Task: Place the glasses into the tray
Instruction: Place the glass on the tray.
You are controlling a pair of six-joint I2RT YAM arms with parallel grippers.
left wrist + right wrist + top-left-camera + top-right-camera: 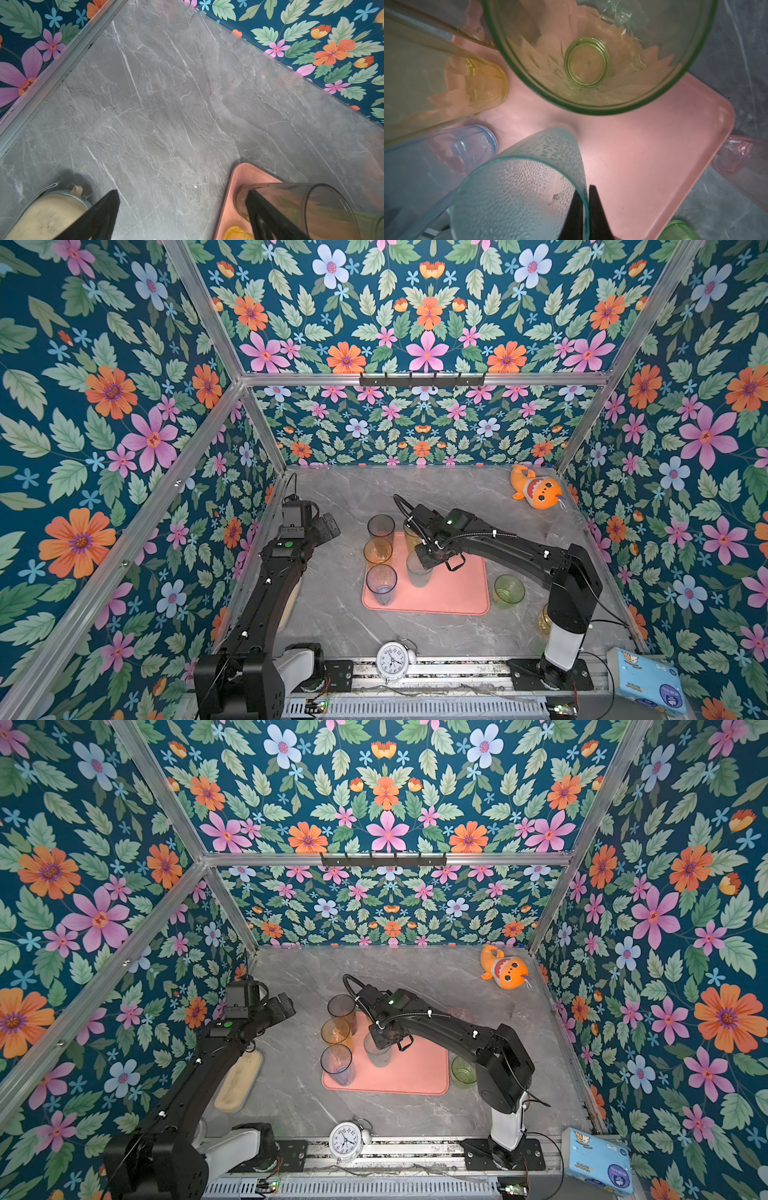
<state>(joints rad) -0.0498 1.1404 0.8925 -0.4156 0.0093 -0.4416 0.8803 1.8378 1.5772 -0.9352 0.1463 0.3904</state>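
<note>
As far as I could see from where I stood, the right gripper (586,189) was clamped on the wall of the teal glass (419,570), one finger inside the rim and one outside. The glass was upright over the left-middle part of the tray (457,593). Whether its base had met the tray floor I could not tell; it looked very close.

Along the tray's left edge stood the grey glass (380,526) at the far corner, the amber glass (377,551) just nearer, and the blue glass (381,584) nearest. A tall green glass (587,62) stood on the tray just beyond the teal one.

Off the tray were a short green glass (508,590) just to its right, a yellow glass (543,619) by the right arm's base, and a pink glass (460,1016) near the far right corner. The left gripper (182,191) hung empty at the left, jaws wide apart.

I judged the step to be setting the teal glass down. The next move called for seating it flat and parting the fingers. Then the gripper had to lift straight up, so the inner finger cleared the rim without tipping the glass into its close neighbours.
</note>
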